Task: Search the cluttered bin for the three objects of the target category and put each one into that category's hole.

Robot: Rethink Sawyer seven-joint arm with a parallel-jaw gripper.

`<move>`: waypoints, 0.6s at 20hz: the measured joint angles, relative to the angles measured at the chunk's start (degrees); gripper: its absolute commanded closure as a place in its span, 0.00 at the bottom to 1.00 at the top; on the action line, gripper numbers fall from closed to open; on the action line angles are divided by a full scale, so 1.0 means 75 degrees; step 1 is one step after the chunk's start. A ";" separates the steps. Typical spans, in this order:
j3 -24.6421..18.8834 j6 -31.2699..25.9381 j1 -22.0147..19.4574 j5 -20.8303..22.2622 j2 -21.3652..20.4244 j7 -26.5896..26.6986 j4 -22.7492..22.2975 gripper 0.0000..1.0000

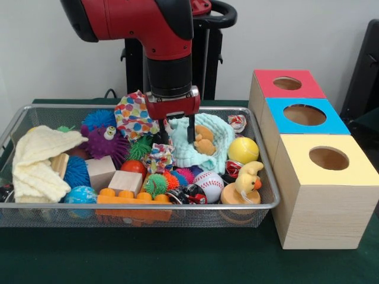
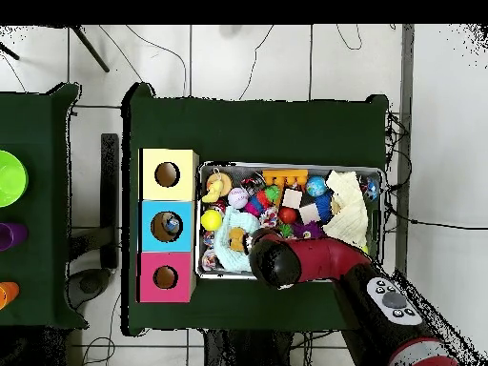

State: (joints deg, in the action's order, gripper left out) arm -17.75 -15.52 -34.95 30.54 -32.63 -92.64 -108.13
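My gripper (image 1: 176, 129) hangs open in the wire bin (image 1: 142, 206), its two black fingers (image 1: 190, 128) down at the left edge of a mint green cloth (image 1: 219, 133) with a brown soft toy (image 1: 205, 140) lying on it. Nothing is held. Around it lie a yellow ball (image 1: 243, 149), a baseball (image 1: 209, 183), a purple spiky ball (image 1: 106, 144), wooden blocks (image 1: 125, 181) and a polka-dot cloth (image 1: 133, 112). From overhead the arm's wrist (image 2: 270, 259) covers the gripper. Three wooden boxes with holes stand beside the bin: red (image 1: 266, 89), blue (image 1: 278, 121), yellow (image 1: 296, 165).
A cream knitted cloth (image 1: 41, 160) fills the bin's left end. An orange toy brick (image 1: 130, 196) and a yellow duck (image 1: 247, 176) lie by the front rim. Overhead, something small shows inside the blue box's hole (image 2: 171, 226).
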 measured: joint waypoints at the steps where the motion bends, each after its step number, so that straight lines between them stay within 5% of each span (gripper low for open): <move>1: 0.0000 0.0000 0.0000 0.0016 0.0015 0.0000 0.0003 0.00; 11: -0.0001 0.0000 0.0000 0.0063 0.0107 0.0000 0.0062 0.00; 12: -0.0001 0.0000 0.0000 0.0063 0.0108 0.0000 0.0063 1.00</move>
State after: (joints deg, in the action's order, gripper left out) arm -17.76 -15.52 -34.95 31.01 -31.82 -92.64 -107.65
